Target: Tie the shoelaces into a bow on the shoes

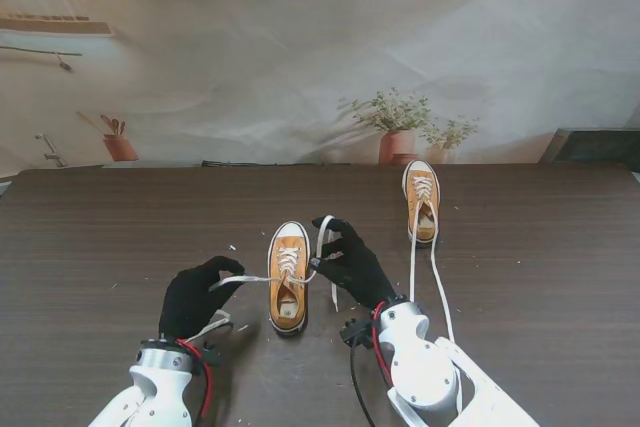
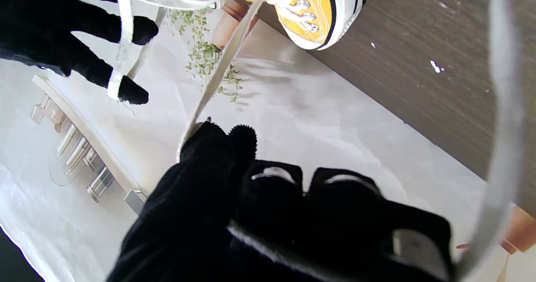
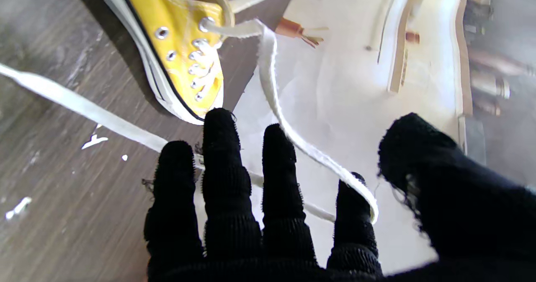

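Observation:
A yellow sneaker (image 1: 288,277) (image 2: 310,18) (image 3: 188,34) stands on the dark table (image 1: 120,237), toe away from me. My left hand (image 1: 195,297) (image 2: 234,198) is to its left and nearer to me. It is shut on one white lace end (image 1: 245,280) (image 2: 226,60), pinched at thumb and forefinger and drawn taut from the eyelets. Just right of the shoe, my right hand (image 1: 350,262) (image 3: 259,215) (image 2: 54,26) carries the other lace end (image 1: 323,232) (image 3: 272,89). That end is hooked across its straight fingers, with the tail hanging nearer to me.
A second yellow sneaker (image 1: 422,200) stands farther away on the right. Its long loose laces (image 1: 437,282) trail toward me beside my right arm. Small white specks (image 1: 232,247) dot the table. A printed backdrop with plants (image 1: 398,117) rises behind the far edge.

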You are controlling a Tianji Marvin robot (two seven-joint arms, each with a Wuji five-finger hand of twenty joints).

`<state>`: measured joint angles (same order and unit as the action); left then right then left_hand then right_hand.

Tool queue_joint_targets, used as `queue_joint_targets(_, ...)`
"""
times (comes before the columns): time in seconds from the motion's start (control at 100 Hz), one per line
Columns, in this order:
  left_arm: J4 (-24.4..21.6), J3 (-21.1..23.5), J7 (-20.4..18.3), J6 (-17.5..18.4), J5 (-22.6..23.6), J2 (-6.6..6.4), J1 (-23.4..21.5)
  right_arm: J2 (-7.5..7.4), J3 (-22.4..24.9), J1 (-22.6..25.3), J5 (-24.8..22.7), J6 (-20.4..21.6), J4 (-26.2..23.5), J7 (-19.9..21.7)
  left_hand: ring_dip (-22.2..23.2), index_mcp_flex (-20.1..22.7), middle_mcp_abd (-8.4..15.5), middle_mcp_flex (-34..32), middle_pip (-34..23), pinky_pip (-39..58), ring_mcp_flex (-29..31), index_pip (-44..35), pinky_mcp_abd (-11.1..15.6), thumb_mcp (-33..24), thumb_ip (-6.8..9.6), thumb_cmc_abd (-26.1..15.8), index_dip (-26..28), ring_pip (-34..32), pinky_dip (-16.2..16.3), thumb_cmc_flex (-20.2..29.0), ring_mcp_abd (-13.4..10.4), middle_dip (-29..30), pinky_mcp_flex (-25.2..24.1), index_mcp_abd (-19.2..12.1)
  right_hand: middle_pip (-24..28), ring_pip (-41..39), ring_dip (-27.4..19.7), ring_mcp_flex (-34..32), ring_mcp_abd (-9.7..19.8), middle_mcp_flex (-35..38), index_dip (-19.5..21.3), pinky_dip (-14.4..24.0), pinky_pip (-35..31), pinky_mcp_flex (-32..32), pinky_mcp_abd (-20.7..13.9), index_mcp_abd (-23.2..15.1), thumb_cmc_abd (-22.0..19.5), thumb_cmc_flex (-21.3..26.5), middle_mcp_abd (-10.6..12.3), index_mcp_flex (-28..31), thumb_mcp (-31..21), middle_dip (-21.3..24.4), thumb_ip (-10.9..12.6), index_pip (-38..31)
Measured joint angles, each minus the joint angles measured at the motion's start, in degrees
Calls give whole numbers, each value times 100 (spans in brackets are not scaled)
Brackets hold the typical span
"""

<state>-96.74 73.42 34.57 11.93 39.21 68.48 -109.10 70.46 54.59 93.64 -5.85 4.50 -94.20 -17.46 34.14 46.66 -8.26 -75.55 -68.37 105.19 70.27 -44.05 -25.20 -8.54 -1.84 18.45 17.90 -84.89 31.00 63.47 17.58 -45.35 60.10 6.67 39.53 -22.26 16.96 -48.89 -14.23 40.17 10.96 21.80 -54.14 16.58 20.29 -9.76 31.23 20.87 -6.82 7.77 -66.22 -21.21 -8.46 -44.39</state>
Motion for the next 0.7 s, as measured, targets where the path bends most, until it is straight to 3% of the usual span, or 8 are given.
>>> queue_joint_targets(0.18,-83,119,-58,-1,57,-21,-30,216,-49,-84,902,49,91,-281,0,0,2,0,0,0,0,0,0,0,46,0,0,0,0,0,-1,0,0,0,1,-75,-1,-462,-4,752,195,-149,-264,294,-8,-15,318,62,74,666,-251,56,0,-110)
queue_joint_targets(0.35,-105,153,-4,8,66,-24,-32,362,-99,-162,1304,164,167,-520,0,1,3,0,0,0,0,0,0,1,48,0,0,0,0,0,-1,0,0,0,16,-318,37,-1024,10,1490,331,-224,-580,709,-8,163,710,469,171,1290,-418,84,0,-119)
queue_joint_targets(0.43,-106,156,2,9,66,-24,-30,397,-119,-183,1533,225,173,-522,0,1,3,0,0,0,0,0,0,1,48,0,0,0,0,0,-2,-1,0,-1,90,-462,122,-1247,43,1828,369,-234,-743,908,3,380,1007,745,171,1573,-471,95,-374,-119)
queue_joint_targets(0.52,-109,155,-9,9,53,-25,-28,412,-143,-199,1579,240,173,-499,0,1,4,0,0,0,0,0,0,1,48,0,0,0,0,0,-2,-1,0,-1,432,-749,307,-1455,93,2131,421,-236,-946,1077,69,614,1300,1068,172,1922,-475,99,-637,-105)
queue_joint_targets(0.7,-109,129,-49,13,38,-29,-3,406,-173,-231,1611,201,154,-357,0,2,5,0,0,0,0,0,0,66,48,-55,0,0,0,0,-2,-1,0,-1,1266,-1460,623,-1792,160,2334,432,223,-1349,1394,255,773,1507,1549,172,2740,-479,-189,-688,-54)
